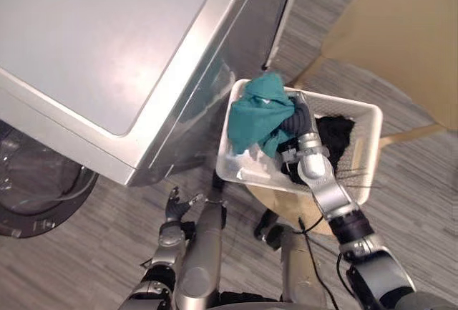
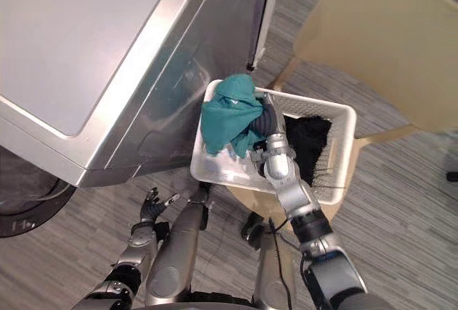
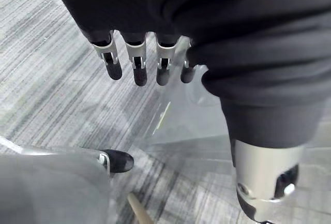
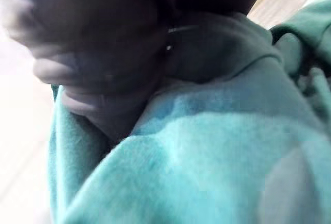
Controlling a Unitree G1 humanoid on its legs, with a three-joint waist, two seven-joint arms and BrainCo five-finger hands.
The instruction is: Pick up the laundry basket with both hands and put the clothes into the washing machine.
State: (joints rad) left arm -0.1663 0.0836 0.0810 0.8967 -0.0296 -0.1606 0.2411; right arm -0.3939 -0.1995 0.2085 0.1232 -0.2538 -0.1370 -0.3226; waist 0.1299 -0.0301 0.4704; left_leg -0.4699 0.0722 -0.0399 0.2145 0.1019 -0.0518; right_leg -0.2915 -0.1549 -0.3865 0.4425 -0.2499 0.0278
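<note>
Reaching into the white slatted plastic laundry basket (image 1: 336, 100), the right hand (image 1: 299, 119) sits among a bunched teal fleece garment (image 1: 261, 115); the garment stands above the basket's rim at the corner nearest the silver-grey washing machine (image 1: 107, 38); this hand is closed on the cloth; black clothes (image 1: 336, 132) lie in the basket's other half, towards the opposite corner; the basket rests on a tan wooden seat (image 1: 275, 199), just beside the machine's side panel; the left hand (image 3: 134, 58) hangs low over the grey striped floor (image 1: 107, 245), apart from the basket, its fingers straight and spread, holding nothing; the machine's round dark-rimmed door (image 1: 36, 188) shows at its front, well apart from the basket.

Handling, as judged: the clothes are soft, light and limp, and may trail or snag on the slats; a full handful near the middle of the bundle should serve best; the basket looks light and fairly stiff, with some flex, and is best taken by the rim at its two short ends, one hand to each.
</note>
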